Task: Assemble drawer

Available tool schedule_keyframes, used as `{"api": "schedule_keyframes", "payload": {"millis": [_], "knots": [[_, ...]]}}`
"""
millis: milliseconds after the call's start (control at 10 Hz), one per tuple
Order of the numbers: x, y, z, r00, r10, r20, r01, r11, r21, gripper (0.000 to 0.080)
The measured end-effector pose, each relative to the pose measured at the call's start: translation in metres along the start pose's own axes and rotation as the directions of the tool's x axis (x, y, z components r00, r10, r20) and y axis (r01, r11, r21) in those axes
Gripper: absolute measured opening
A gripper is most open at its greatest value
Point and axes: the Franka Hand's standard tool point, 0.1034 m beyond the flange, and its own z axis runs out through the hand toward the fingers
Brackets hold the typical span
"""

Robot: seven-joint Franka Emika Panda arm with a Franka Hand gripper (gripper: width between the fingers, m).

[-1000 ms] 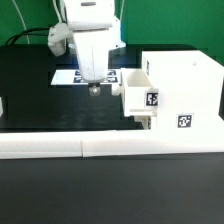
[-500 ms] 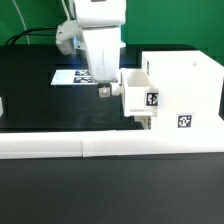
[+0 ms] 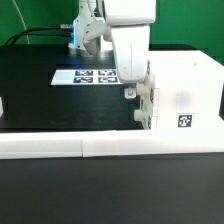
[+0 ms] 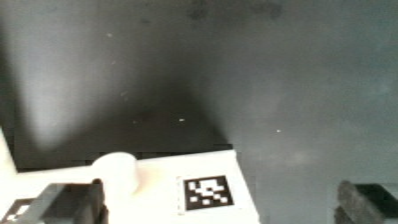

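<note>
The drawer's white case (image 3: 185, 90) stands at the exterior view's right, with a square tag (image 3: 184, 122) on its front. A small tagged tray (image 3: 149, 104) sits about flush with its side, and the arm's hand partly covers it. My gripper (image 3: 133, 102) hangs right at the tray's outer face, jaws open. In the wrist view the tray's white face (image 4: 169, 185) with its tag (image 4: 210, 192) and a round knob (image 4: 116, 168) lies between the two dark fingertips (image 4: 71, 203). The gripper (image 4: 221, 205) straddles it and presses against it.
The marker board (image 3: 85, 76) lies on the black table behind the arm. A long low white rail (image 3: 90, 149) runs along the front. A small white part (image 3: 2, 105) shows at the exterior view's left edge. Cables run at the back left.
The arm has swung toward the exterior view's right, from over the marker board to the tray's outer face. The jaws stayed open and the tray has been pushed into the case.
</note>
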Motion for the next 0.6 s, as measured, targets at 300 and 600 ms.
{"api": "schedule_keyframes", "payload": {"millis": [300, 600], "knots": [[-0.006, -0.003, 0.000, 1.000, 0.017, 0.002, -0.017, 1.000, 0.002, 0.0649], [-0.046, -0.026, -0.003, 0.998, 0.065, 0.022, -0.065, 0.998, -0.015, 0.0649]]}}
